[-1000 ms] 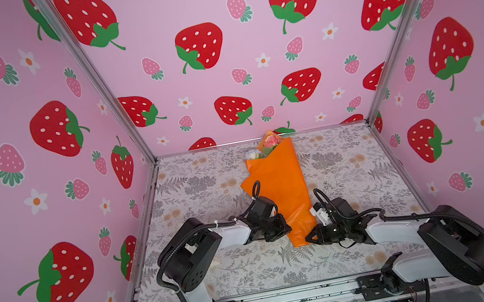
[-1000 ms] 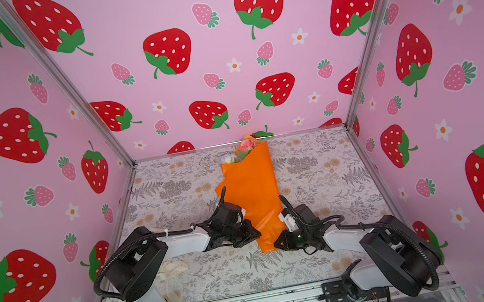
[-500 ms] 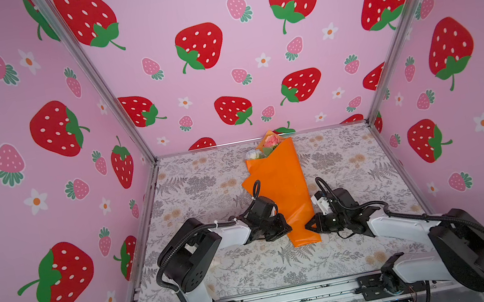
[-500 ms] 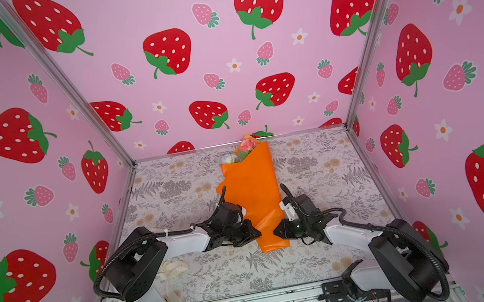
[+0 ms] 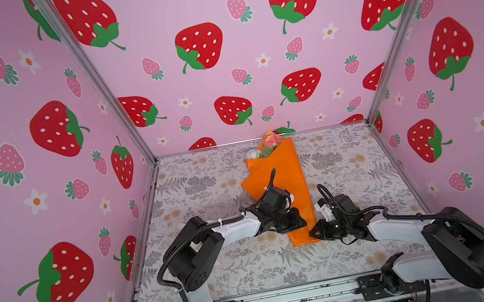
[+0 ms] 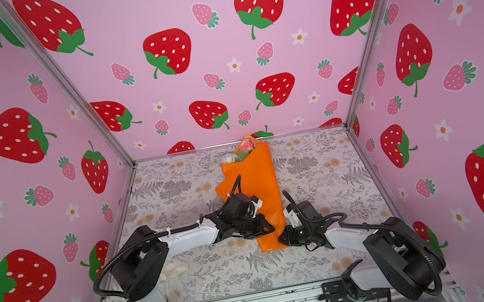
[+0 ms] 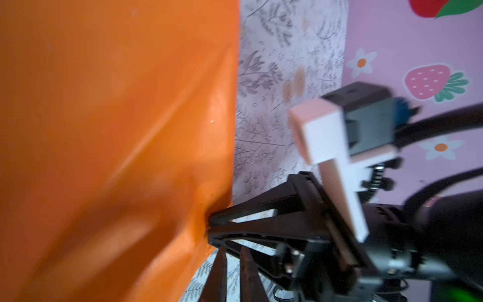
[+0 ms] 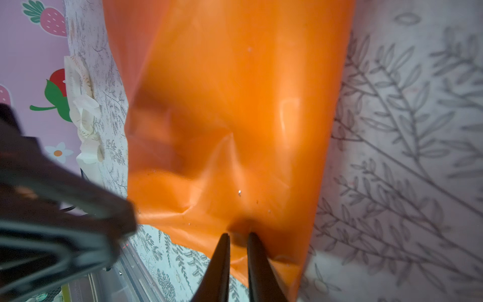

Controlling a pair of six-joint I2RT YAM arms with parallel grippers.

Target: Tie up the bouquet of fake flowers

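Note:
The bouquet of fake flowers lies along the middle of the table in orange wrapping paper (image 5: 285, 177) (image 6: 258, 175). Only its pink and white heads (image 5: 270, 145) (image 6: 245, 148) show, at the far end; the stems are hidden. My left gripper (image 5: 303, 224) (image 6: 272, 230) (image 7: 233, 249) is over the wrap's lower part, shut with nothing between its fingers. From the other side my right gripper (image 5: 312, 234) (image 6: 279, 239) (image 8: 238, 235) meets the lower right edge. Its tips are shut on a small dent of the orange paper (image 8: 235, 104) (image 7: 104, 130).
A cream ribbon (image 6: 170, 268) (image 8: 86, 123) lies loose on the patterned cloth (image 5: 208, 198) at the front left, beside the left arm's base. Pink strawberry walls close in three sides. A metal rail (image 5: 277, 300) runs along the front edge.
My right gripper has barely moved and is still against the wrap's lower right edge. The left gripper has moved right, over the wrap, and the bouquet has barely moved.

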